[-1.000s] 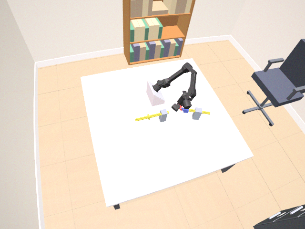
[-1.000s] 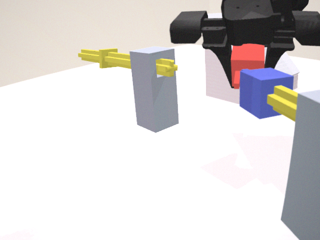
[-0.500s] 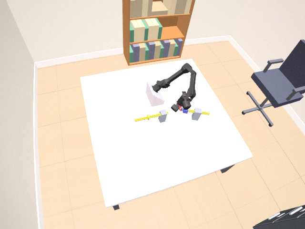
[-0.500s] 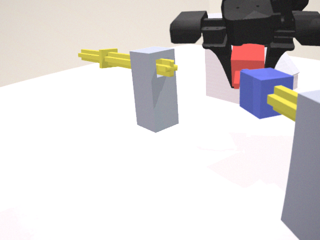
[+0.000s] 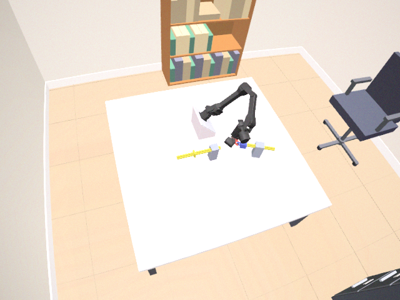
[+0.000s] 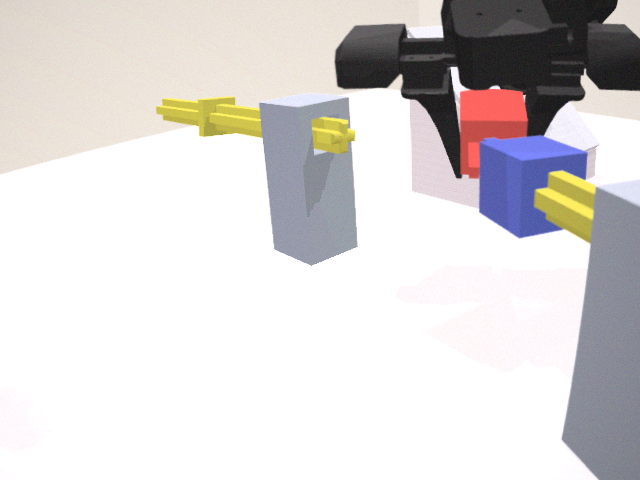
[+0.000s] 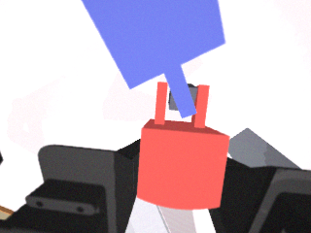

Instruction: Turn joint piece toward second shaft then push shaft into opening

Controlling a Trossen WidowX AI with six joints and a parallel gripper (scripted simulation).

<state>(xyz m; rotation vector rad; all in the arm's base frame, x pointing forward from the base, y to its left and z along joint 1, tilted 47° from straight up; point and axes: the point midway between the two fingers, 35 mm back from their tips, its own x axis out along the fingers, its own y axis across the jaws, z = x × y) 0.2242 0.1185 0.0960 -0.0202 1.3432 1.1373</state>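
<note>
My gripper (image 5: 236, 141) (image 6: 494, 147) (image 7: 169, 141) is shut on the red joint piece (image 6: 493, 106) (image 7: 182, 167), one finger on each side. Its two prongs straddle the tab of the blue hinge block (image 5: 243, 145) (image 6: 498, 180) (image 7: 165, 39); its opening is hidden. The blue block sits on the end of the first yellow shaft (image 5: 269, 148) (image 6: 571, 198), held by a grey block (image 5: 257, 150) (image 6: 615, 310). The second yellow shaft (image 5: 202, 151) (image 6: 240, 121), with a square collar (image 6: 207, 117), passes through another grey block (image 5: 213, 153) (image 6: 289, 175). Its near end stands apart from the red piece.
A pale wedge-shaped stand (image 5: 202, 127) (image 6: 434, 149) is behind the shafts, under the arm's base (image 5: 205, 114). Both grey blocks stand upright on the white table (image 5: 210, 200). A bookshelf (image 5: 165, 48) and an office chair (image 5: 361, 112) are beyond the table.
</note>
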